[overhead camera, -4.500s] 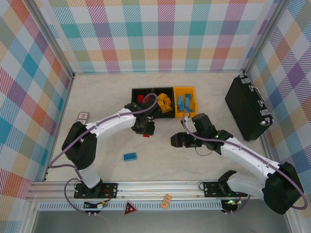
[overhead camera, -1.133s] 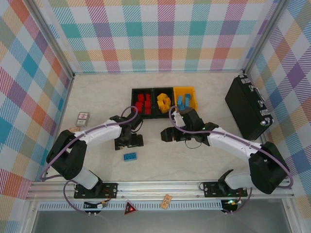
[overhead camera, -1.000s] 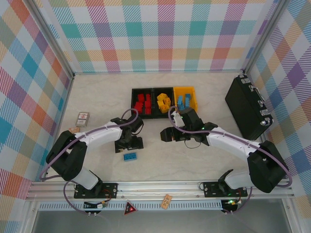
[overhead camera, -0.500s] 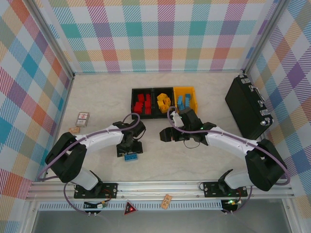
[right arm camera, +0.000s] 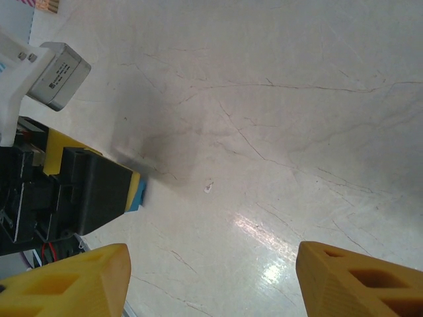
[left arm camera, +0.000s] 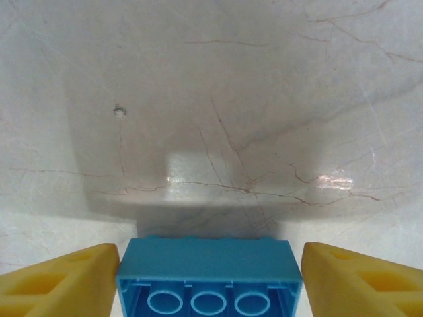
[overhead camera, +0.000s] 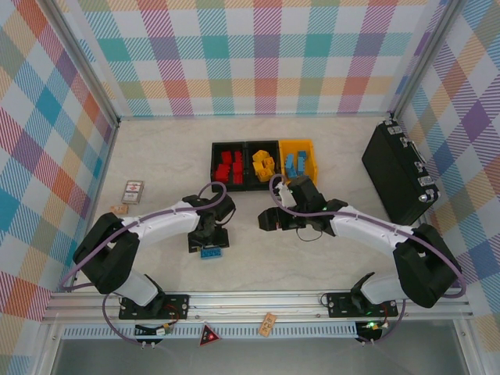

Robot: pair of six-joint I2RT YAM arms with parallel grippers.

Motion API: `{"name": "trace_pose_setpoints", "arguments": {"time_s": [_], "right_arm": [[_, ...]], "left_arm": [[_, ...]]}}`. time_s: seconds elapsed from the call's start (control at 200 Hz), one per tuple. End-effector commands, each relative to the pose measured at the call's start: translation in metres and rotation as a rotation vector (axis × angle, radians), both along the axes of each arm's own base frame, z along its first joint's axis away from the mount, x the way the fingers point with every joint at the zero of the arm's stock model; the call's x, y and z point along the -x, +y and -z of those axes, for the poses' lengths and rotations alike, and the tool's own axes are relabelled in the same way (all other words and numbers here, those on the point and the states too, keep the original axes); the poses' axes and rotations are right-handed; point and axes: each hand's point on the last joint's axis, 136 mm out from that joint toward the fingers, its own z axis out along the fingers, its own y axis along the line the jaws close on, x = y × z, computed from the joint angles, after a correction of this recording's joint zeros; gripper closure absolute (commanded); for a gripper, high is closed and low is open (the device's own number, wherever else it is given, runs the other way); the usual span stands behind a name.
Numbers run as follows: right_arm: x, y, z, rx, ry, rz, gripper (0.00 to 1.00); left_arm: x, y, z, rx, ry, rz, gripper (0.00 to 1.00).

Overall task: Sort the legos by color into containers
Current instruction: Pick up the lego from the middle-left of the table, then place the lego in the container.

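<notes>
**A:** How far along is the sorting?

**B:** Nearly finished, I'd judge. Beyond the left pincer, on the side away from its arm's base, three small bins stand in a row. The black rectangular plastic bin on the left holds the red studded bricks. The black plastic bin in the middle holds the yellow studded bricks. The yellow-orange plastic bin, just past the right pincer, holds other blue studded bricks.

**A:** So what is left?

**B:** One small sky-blue studded plastic brick. It is the one brick I can find outside the bins.

**A:** Where is it?

**B:** Right between the left pincer's yellow fingers, with a pad beside each short end. The pincer is still open around it. Whether the brick is off the table yet I cannot tell.

**A:** And the right pincer?

**B:** Its jaws are spread wide with nothing between them, just bare marbled tabletop.

**A:** Then the last step?

**B:** Probably carrying the sky-blue brick to the yellow-orange bin and releasing it there.
</notes>
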Motion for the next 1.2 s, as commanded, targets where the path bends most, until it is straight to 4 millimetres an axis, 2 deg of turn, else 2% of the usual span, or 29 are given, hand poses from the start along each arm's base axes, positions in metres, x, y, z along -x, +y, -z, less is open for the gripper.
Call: {"name": "trace_pose_setpoints", "arguments": {"time_s": [0.0, 0.175, 0.255, 0.285, 0.325, 0.43, 0.53, 0.765, 1.025, 1.195], "right_arm": [[0.002, 0.001, -0.006, -0.021, -0.022, 0.001, 0.33], [0.002, 0.002, -0.006, -0.026, -0.021, 0.002, 0.33], [0.001, 0.002, -0.007, -0.027, -0.024, 0.003, 0.33], [0.001, 0.002, -0.008, -0.027, -0.026, 0.004, 0.33], [0.001, 0.002, -0.009, -0.028, -0.028, 0.006, 0.33], [0.001, 0.000, -0.012, -0.029, -0.038, 0.009, 0.33], [0.001, -0.006, -0.014, -0.013, -0.044, 0.033, 0.33], [-0.003, -0.028, -0.020, 0.001, -0.033, 0.109, 0.33], [-0.019, -0.085, -0.032, 0.046, -0.045, 0.322, 0.33], [-0.025, -0.114, -0.045, 0.025, -0.061, 0.428, 0.32]], "left_arm": [[0.010, 0.004, 0.001, -0.040, 0.037, 0.016, 0.24], [0.015, 0.004, 0.005, -0.041, 0.043, 0.009, 0.25], [0.016, 0.003, 0.006, -0.038, 0.043, 0.011, 0.33], [0.016, 0.003, 0.006, -0.039, 0.042, 0.011, 0.39], [0.014, 0.002, 0.005, -0.034, 0.033, 0.013, 0.44], [0.008, -0.001, -0.002, -0.026, 0.007, 0.019, 0.46], [-0.006, -0.007, -0.014, -0.021, -0.041, 0.024, 0.48], [-0.048, -0.048, -0.043, 0.077, -0.153, 0.058, 0.50], [-0.095, -0.094, -0.069, 0.138, -0.228, 0.127, 0.50], [-0.126, -0.137, -0.082, 0.226, -0.265, 0.171, 0.50]]}}
